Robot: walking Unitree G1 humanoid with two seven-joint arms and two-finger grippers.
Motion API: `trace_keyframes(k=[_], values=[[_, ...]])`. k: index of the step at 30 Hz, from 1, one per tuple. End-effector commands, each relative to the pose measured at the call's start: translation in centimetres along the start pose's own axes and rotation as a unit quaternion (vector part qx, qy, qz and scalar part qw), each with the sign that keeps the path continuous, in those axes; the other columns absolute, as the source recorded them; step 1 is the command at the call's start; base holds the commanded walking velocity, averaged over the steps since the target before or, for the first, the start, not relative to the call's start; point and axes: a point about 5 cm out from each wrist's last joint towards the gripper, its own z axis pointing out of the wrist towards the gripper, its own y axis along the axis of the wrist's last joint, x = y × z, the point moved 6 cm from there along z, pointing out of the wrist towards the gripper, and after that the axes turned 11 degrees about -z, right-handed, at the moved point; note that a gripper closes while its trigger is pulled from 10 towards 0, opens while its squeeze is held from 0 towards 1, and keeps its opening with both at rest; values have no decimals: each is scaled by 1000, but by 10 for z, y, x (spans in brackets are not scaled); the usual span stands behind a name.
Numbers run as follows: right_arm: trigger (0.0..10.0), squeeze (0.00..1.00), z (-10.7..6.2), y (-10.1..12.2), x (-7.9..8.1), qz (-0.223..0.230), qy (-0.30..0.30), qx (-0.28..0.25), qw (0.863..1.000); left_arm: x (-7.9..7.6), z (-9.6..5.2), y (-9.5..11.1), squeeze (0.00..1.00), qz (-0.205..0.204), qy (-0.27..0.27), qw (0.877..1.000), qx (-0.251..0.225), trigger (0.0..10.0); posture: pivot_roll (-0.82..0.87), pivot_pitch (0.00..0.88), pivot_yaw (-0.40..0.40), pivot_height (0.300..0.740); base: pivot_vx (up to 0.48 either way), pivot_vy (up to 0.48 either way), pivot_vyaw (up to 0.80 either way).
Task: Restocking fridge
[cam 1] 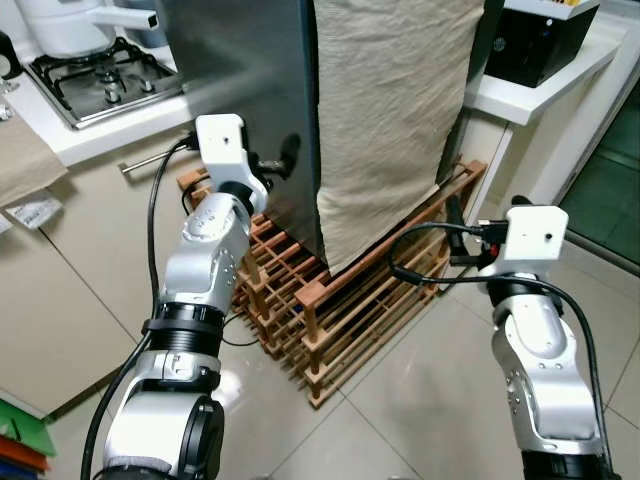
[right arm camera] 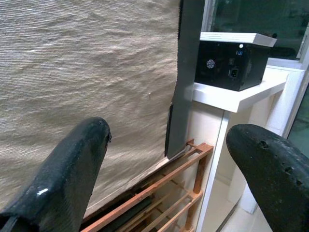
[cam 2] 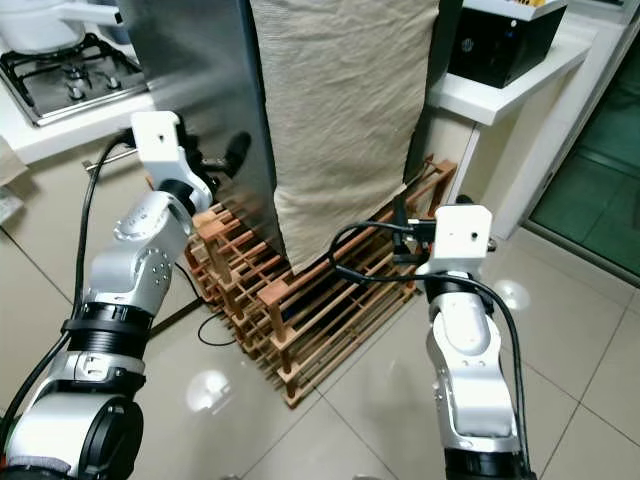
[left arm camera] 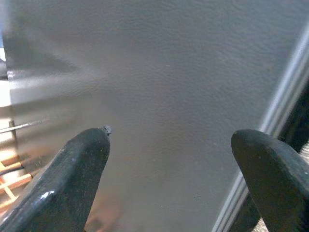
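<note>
A tall silver fridge (cam 1: 250, 90) stands on a wooden slatted rack (cam 1: 330, 320), with a beige cloth (cam 1: 390, 110) hanging down its front. My left gripper (cam 1: 283, 160) is open and held close against the fridge's grey side panel (left arm camera: 169, 87), near its front corner. Its two black fingers (left arm camera: 72, 179) frame the bare metal. My right gripper (cam 1: 455, 235) is open too, raised at the fridge's right lower corner beside the cloth (right arm camera: 87, 63), with nothing between its fingers (right arm camera: 67, 174).
A white counter with a gas hob (cam 1: 95, 80) and a white pot lies on the left. A white shelf (cam 1: 540, 90) holding a black box (cam 1: 540, 40) is on the right, close to my right arm. Glossy tiled floor (cam 1: 400, 400) lies below.
</note>
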Motion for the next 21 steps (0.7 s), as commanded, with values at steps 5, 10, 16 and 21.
trace_keyframes(k=[5,10,16,21], values=[[10000,545,-6,1,-9,-5,-9,4,1000,-30,3,11,0,-27,-84,996,-11,10000,-223,36,58,740,0,0,0],[10000,541,-8,-2,-10,-7,-8,10,1000,-57,-6,4,0,-22,-158,987,4,10000,-220,38,54,740,0,0,0],[10000,541,-5,-2,-10,-7,-6,12,1000,-66,-5,-6,0,-15,-182,983,20,10000,-216,35,50,740,0,0,0],[10000,541,-5,-2,-9,-6,-6,12,1000,-70,-3,-7,0,-9,-192,981,25,10000,-217,34,50,740,0,0,0]])
